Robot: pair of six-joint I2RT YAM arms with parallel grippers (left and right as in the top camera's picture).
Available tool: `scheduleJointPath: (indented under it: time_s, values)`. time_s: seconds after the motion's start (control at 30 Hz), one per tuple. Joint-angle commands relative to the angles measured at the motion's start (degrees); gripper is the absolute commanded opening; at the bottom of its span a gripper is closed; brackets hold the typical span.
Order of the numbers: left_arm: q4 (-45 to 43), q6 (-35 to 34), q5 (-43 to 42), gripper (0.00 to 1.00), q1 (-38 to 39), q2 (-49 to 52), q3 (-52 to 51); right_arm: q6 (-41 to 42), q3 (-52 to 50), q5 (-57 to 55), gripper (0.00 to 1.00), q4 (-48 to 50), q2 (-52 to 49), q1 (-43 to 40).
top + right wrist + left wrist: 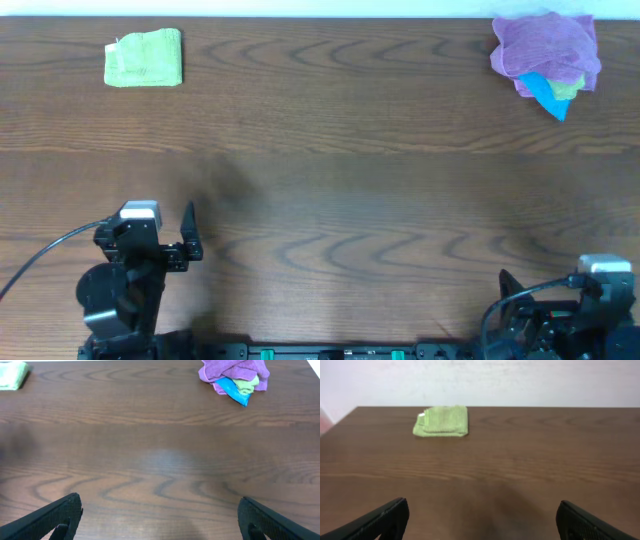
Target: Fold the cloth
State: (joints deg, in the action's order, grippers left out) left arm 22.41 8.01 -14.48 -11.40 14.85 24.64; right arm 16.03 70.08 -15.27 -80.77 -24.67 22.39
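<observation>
The lime-green cloth lies folded into a small rectangle at the far left of the table. It shows in the left wrist view with a small white tag at its left corner, and at the top left edge of the right wrist view. My left gripper is open and empty near the front left, far from the cloth. My right gripper is open and empty at the front right.
A heap of a purple cloth over a blue cloth and a bit of green sits at the far right, also in the right wrist view. The brown wooden table ends at a white wall.
</observation>
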Motion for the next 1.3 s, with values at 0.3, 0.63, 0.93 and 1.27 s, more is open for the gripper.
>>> scheduleJointPath:
  time_s: [0.3, 0.63, 0.93, 1.27]
  values:
    - [-13.8, -0.3, -5.0, 0.95, -1.5, -1.9, -13.9, -0.4, 0.3, -0.6, 0.99, 0.1, 0.1, -0.3]
    - [-14.7, -0.3, -1.7, 0.95, 1.1, -1.9, -15.7, -0.4, 0.3, -0.6, 0.99, 0.1, 0.1, -0.3]
    - [-15.6, -0.8, -0.5, 0.96, 3.7, -1.9, -18.5, -0.4, 0.3, -0.6, 0.99, 0.1, 0.1, -0.3]
    - [-15.3, -8.3, 4.7, 0.95, 3.6, -1.9, -20.0, -0.4, 0.3, -0.6, 0.99, 0.1, 0.1, -0.3]
